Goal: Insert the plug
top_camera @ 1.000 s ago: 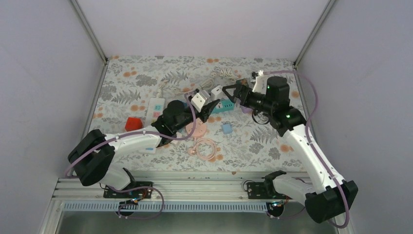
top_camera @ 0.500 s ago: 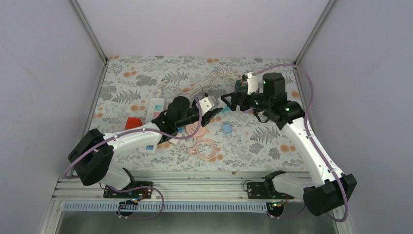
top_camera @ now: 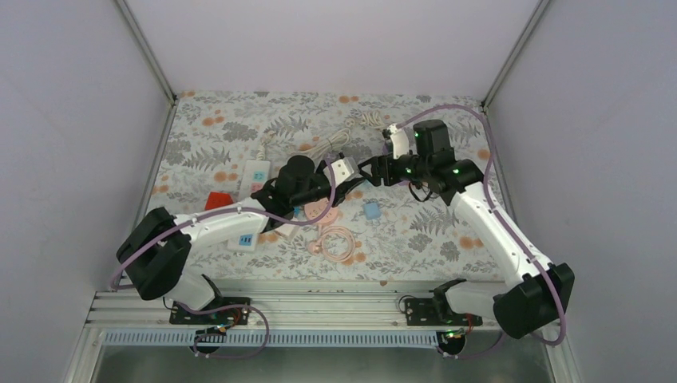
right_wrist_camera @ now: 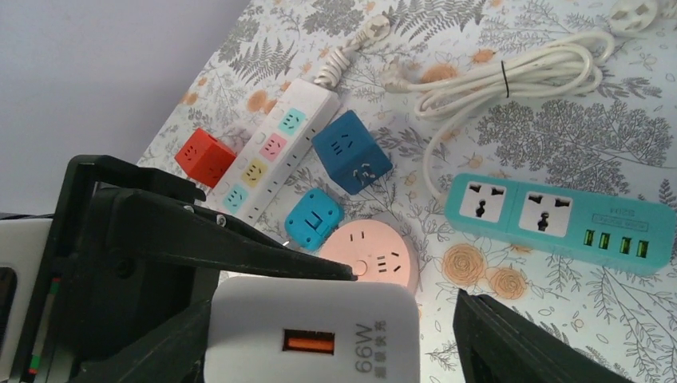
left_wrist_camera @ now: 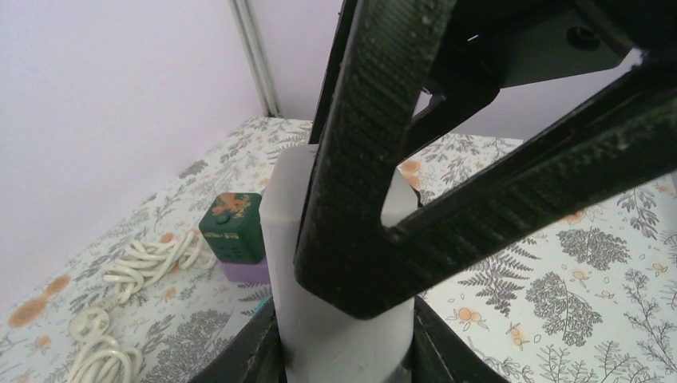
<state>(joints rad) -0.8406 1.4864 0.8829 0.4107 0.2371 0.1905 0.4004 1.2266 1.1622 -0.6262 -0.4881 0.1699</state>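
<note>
Left gripper point(top_camera: 341, 179): clamped narrow on the white block-shaped plastic USB charger point(right_wrist_camera: 313, 339), which hangs in the air above the table. Right gripper point(top_camera: 368, 171): jaws part open, astride the same charger from the opposite side. The right wrist view shows a gap between one of its fingers point(right_wrist_camera: 519, 343) and the charger's edge, so there is no grip from that arm yet.

Step in hand, as I judge it: a mid-air handover or regrasp of the charger, ahead of insertion. The next move calls for the right jaws to seat squarely on the flat faces before the left lets go, then for the prongs to be lined up with a socket. The prongs show in no view, so their orientation is uncertain.

Charger: smooth matt casing, rounded corners, orange USB port on one face. Fingers: black, ribbed, open triangular frames.

Below: teal rectangular power strip point(right_wrist_camera: 559, 214), two sockets and a row of USB ports, lying flat, the likely target. Near it are a pink round socket puck point(right_wrist_camera: 375, 257) and a coiled white cable point(right_wrist_camera: 511, 76), glossy and stiff-looking. All rest on the floral-printed tablecloth point(top_camera: 431, 227).
</note>
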